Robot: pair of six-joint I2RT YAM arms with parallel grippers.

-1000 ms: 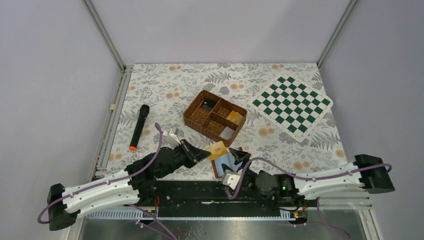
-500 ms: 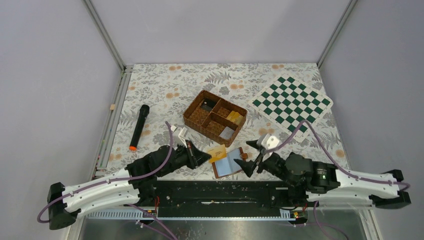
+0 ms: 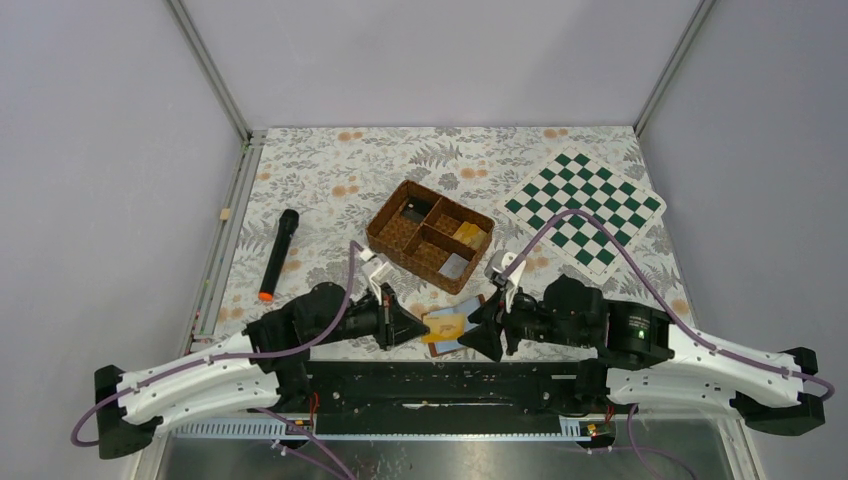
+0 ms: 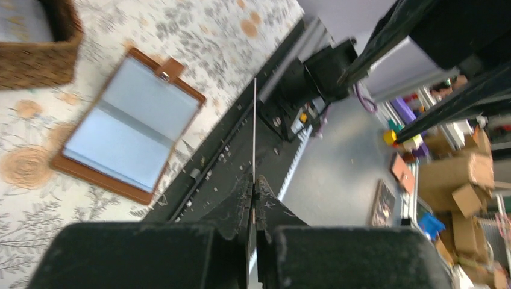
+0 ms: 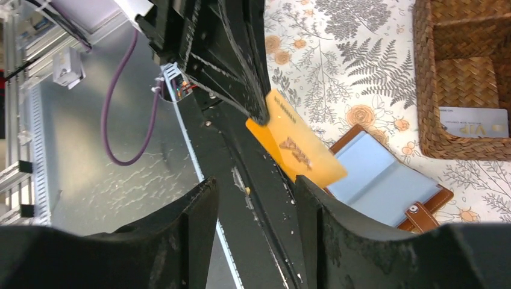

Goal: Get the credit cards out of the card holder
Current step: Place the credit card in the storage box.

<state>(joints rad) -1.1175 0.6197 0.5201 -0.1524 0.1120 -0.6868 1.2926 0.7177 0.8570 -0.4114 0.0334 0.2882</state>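
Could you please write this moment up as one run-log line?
left gripper: shut on yellow card | right gripper: open | wallet: open on table

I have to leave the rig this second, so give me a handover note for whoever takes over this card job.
Left gripper: shut on a thin yellow-gold rectangular credit card, held clear of the holder.
Right gripper: open, empty, facing that card.
Small brown leather-look bifold card holder: lying open near the woven brown basket; its blue-grey pockets show no card.
A pale silver card marked VIP lies in one basket compartment.
Done: the held card is out. Left: set it down; likely nothing more to pull.
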